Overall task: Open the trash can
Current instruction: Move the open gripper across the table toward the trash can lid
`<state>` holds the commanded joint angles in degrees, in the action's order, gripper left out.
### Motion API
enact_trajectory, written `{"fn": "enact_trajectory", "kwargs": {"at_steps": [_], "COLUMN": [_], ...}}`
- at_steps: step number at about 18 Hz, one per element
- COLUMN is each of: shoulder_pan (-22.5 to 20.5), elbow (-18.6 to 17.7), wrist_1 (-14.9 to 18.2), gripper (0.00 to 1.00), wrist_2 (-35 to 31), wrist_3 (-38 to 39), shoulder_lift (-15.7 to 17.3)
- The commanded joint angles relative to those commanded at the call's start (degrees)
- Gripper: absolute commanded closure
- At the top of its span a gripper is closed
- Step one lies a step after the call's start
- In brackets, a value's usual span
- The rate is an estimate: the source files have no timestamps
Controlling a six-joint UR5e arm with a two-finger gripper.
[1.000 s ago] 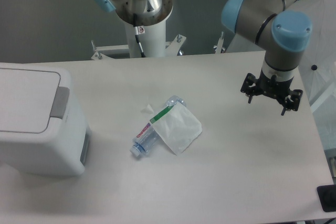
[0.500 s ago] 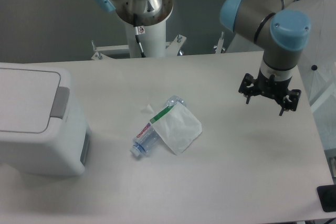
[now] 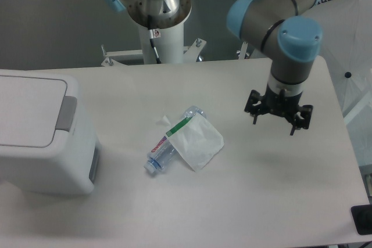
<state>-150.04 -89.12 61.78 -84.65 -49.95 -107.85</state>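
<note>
The trash can (image 3: 40,135) is a large white boxy bin at the left edge of the table. Its flat white lid (image 3: 29,108) lies shut, with a grey tab (image 3: 67,114) at its right edge and a grey panel (image 3: 93,165) on its right side. My gripper (image 3: 274,124) hangs above the right part of the table, far to the right of the bin. Its fingers point down, spread apart, with nothing between them.
A small clear plastic bottle (image 3: 164,149) with a white bag (image 3: 197,141) over it lies mid-table, between the bin and the gripper. The arm's base post (image 3: 164,36) stands behind the table's far edge. A dark object (image 3: 362,220) sits at the front right corner.
The gripper has moved left and slightly down, toward the middle of the table. The bin, bottle and bag have not moved.
</note>
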Motion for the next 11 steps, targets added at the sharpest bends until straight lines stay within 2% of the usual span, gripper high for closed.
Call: {"fn": "enact_trajectory", "kwargs": {"at_steps": [4, 7, 11], "shoulder_pan": [5.0, 8.7, 12.6], "elbow": [1.1, 3.7, 6.2], "wrist_1": [0.0, 0.2, 4.4], "gripper": [0.00, 0.00, 0.00], "wrist_2": [2.0, 3.2, 5.6], "wrist_3": [10.2, 18.3, 23.7], "shoulder_lift": [2.2, 3.0, 5.1]}}
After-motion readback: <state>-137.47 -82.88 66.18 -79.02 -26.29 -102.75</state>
